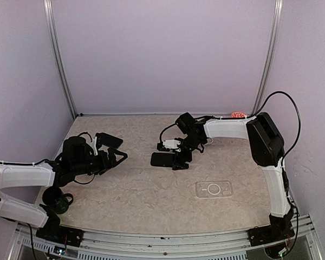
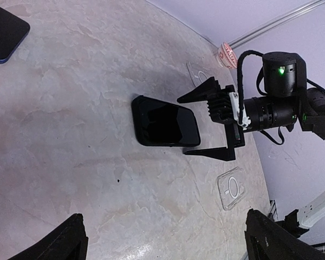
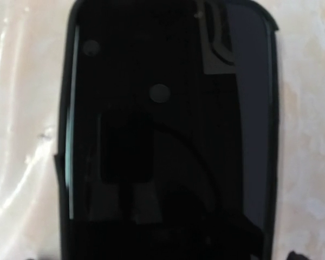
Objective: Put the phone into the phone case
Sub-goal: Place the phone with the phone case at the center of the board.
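Our overhead cam sits high behind the arm bases [image 1: 268, 235], looking down and toward 12 o'clock, so we get the whole tabletop [image 1: 151, 211] from a distance. Our left wrist cam rides low and rolled sideways, facing roughly 3 o'clock across the tabletop at mid-range, with its own fingers [image 2: 59, 244] poking in at the bottom corners. Both of those catch the dark phone [image 1: 162, 159] and the clear case [image 1: 213, 189]. Our right wrist cam stares straight down at that phone, so close it nearly fills the frame.
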{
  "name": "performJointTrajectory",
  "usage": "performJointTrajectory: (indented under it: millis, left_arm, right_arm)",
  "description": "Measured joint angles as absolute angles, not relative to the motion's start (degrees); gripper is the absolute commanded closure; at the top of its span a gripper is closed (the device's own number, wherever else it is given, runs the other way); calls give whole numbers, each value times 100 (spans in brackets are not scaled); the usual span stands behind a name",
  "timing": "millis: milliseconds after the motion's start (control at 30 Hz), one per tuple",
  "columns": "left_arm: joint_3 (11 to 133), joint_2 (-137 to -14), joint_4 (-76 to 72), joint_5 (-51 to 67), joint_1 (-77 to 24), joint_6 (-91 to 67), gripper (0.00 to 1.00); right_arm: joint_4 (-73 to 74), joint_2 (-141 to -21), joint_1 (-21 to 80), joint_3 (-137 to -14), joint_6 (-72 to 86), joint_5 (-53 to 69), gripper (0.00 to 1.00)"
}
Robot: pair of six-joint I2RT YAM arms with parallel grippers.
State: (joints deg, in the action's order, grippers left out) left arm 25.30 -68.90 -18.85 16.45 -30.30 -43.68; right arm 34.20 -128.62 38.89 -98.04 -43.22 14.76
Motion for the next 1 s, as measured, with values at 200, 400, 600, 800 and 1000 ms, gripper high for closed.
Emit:
performJointTrajectory:
  millis: [200, 400, 600, 800, 1000]
  left_arm:
    - [2528, -6825, -1872, 1557, -3030, -4368, 1]
    - [2528, -6759, -1732, 1380, -3028, -4362, 1]
    - [2534, -6696, -1573, 1219, -2961, -4351, 1]
    - [2534, -6696, -1472, 1149, -2897, -4348, 1]
    - [2534, -6696, -1468, 1157, -2895, -4348, 1]
  right_arm:
    - [3356, -12835, 3889, -9776, -4226, 1356, 1]
    - [2895, -12409, 3889, -9258, -3957, 891, 1]
    - [2305, -11585, 3889, -8809, -3319, 386, 0]
    - [1887, -10722, 3861, -8322, -2403, -207, 1]
    - [1702, -9950, 3795, -7470, -1094, -513, 1]
